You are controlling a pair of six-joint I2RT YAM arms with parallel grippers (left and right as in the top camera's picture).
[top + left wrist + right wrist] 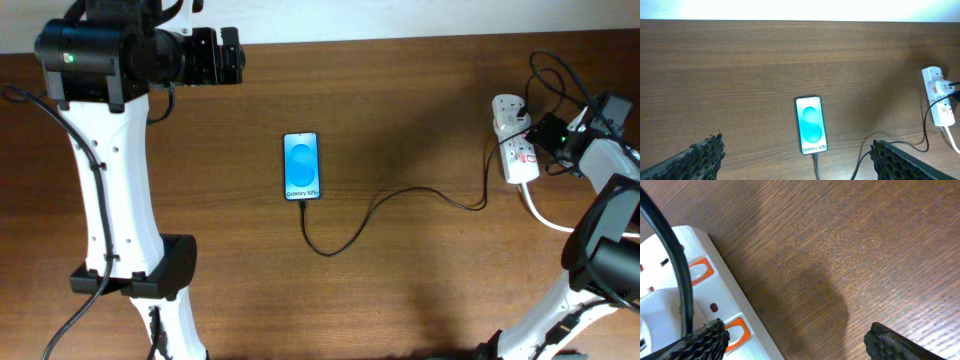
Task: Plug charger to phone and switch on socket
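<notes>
Charger (420,190) seemingly sat in phone (301,166); right claw (795,337) hovered spread at socket (725,287), switch not yet pressed; left claw (230,55) gaped empty.

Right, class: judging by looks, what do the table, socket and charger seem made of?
Table: wood or wood-look laminate, matte brown, visible grain. Socket: smooth white plastic, probably; moulded rounded edges. Charger: thin black flexible cable, likely rubbery sheath.

Blue-lit phone (302,166), white socket (513,140) (orange switches (737,330)), black charger (420,190).
</notes>
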